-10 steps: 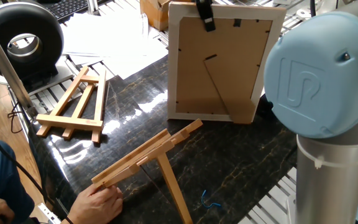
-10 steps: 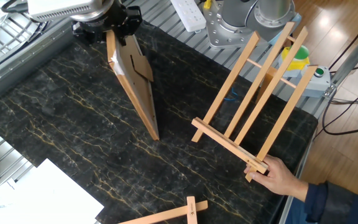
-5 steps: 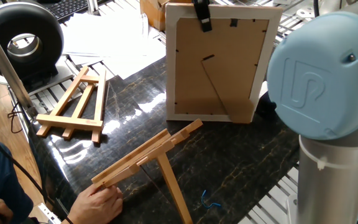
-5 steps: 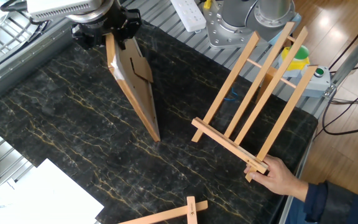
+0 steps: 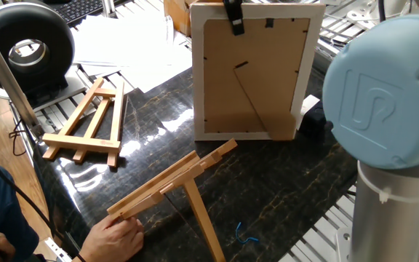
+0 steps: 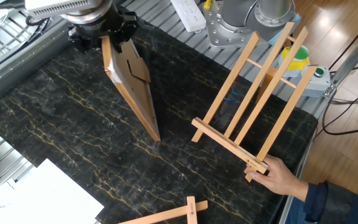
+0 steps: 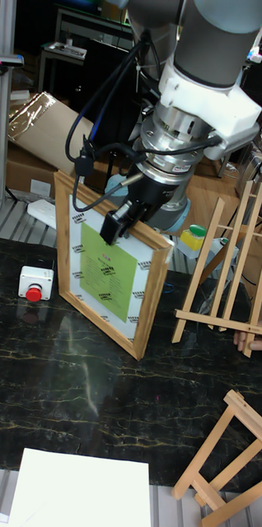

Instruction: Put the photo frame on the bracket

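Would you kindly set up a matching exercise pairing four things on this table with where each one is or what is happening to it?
Things:
1. photo frame
2. bracket
3. smaller easel
4. pincer

States:
A. lying flat on the tabletop
B. steadied at its lower ledge by a person's hand
C. clamped on the top edge of the frame
D. held tilted, only its lower edge near the black marble table

Pairs: 1-D, 2-B, 3-A, 4-C
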Controlling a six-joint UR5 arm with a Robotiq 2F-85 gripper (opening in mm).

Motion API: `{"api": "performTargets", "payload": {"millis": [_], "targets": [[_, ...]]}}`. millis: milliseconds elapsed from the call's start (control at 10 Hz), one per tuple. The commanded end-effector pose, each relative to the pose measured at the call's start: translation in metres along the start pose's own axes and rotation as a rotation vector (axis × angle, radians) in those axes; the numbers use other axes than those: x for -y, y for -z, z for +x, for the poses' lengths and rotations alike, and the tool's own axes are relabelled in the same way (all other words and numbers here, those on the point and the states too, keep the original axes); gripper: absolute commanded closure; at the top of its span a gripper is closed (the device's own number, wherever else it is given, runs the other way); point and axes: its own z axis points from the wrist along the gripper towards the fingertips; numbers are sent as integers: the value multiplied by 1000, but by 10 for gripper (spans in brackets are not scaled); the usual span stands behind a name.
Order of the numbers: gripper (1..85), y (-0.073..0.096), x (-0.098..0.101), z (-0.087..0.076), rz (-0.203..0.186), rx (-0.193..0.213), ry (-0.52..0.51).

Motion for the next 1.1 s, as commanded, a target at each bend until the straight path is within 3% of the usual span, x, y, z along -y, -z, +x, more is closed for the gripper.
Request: {"api": "performTargets", "payload": {"millis": [0,500,1000], "targets": [[840,1,8,-10,32,41,49],[840,1,10,-2,41,8,35],[840,2,6,21,23,-79,28]]}}
